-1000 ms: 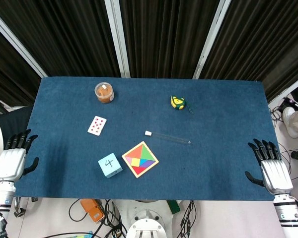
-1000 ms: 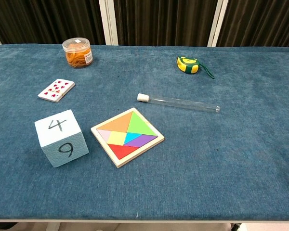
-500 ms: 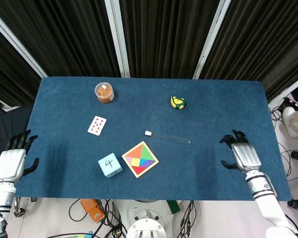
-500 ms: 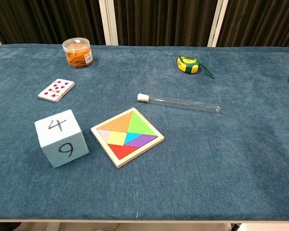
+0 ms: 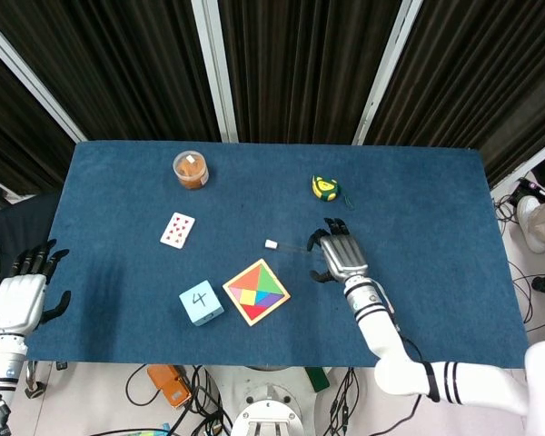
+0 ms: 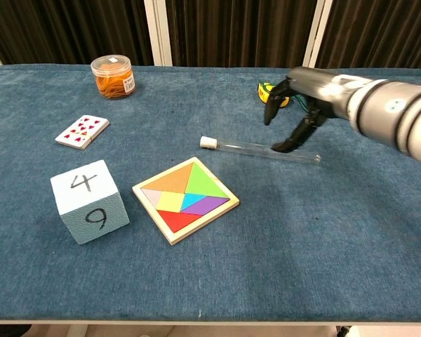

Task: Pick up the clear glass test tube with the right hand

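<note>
The blue surface [image 5: 436,209] carries everything flat and spread apart, which leaves each thing free to be taken on its own. Taking the test tube [image 6: 259,148] as the landmark: it lies on its side near the middle of the cloth, its white stopper end pointing toward the robot's left and its rounded end toward the right, so its long side is open to a grasp from above.

The right arm reaches in from the near right edge and crosses the cloth at a slant, its grey forearm filling the upper right of the chest view. The right hand [image 6: 295,112] hangs over the rounded half of the tube, palm down, fingers parted and curved downward like a claw; the fingertips are still a little way above the glass. The hand holds nothing yet; the tube lies flat on the cloth, so I judge this the approach, with the closing of the fingers not yet done.

The tangram puzzle [image 6: 186,199] sits just nearer than the stopper end, the numbered cube [image 6: 90,201] further to that side. The playing cards [image 6: 82,131] and the jar [image 6: 113,76] lie beyond the stopper end, well apart. The small tape measure [image 5: 325,188] lies just beyond the hand.

The left hand [image 5: 20,298] rests off the surface's left edge, fingers spread, holding nothing.
</note>
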Robot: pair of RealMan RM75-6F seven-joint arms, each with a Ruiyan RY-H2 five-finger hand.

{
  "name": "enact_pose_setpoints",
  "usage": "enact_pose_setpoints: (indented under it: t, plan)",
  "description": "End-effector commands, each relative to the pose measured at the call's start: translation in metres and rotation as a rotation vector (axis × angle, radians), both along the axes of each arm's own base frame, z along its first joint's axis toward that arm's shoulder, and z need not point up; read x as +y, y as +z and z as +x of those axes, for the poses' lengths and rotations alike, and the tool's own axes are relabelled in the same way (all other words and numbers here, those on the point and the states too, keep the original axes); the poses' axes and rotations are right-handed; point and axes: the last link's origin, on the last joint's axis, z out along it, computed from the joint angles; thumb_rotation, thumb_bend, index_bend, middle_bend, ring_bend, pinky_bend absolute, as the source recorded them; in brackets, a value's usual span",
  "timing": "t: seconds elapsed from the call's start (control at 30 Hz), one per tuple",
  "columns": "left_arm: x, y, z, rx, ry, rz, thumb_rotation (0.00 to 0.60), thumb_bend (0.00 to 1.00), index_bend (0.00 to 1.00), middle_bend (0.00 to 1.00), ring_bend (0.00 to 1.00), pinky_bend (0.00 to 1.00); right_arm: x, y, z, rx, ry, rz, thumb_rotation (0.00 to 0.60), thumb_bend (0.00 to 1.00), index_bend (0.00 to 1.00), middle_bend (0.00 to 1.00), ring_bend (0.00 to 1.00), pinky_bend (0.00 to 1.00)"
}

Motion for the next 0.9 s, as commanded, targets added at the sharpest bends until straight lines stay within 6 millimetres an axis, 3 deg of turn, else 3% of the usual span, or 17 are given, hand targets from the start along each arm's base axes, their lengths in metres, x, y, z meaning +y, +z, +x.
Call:
enact_pose_setpoints:
  t: [0.03, 0.3, 0.67, 0.9]
  plan:
    - [0.0, 0.0, 0.0, -0.004, 0.003, 0.002, 0.6, 0.37, 0.14, 0.0, 0.0, 0.04, -0.014, -0.013, 0.006, 0.028, -0.021, -0.033, 0.6, 0.34, 0.47, 0.36, 0.11, 0.0]
    - [0.001, -0.001, 0.0, -0.003, 0.012, -0.002, 0.6, 0.37, 0.14, 0.0, 0.0, 0.04, -0.031, -0.033, 0.0, 0.066, -0.069, -0.024, 0.6, 0.34, 0.44, 0.36, 0.12, 0.0]
    - [0.001, 0.0, -0.001, -0.01, 0.02, -0.002, 0.6, 0.37, 0.14, 0.0, 0.0, 0.04, -0.038, -0.059, 0.015, 0.057, -0.063, -0.013, 0.6, 0.38, 0.55, 0.41, 0.19, 0.0]
    - [0.001, 0.001, -0.001, -0.014, 0.024, -0.002, 0.6, 0.37, 0.14, 0.0, 0.0, 0.04, -0.037, -0.067, 0.014, 0.081, -0.065, -0.007, 0.6, 0.43, 0.56, 0.43, 0.21, 0.0]
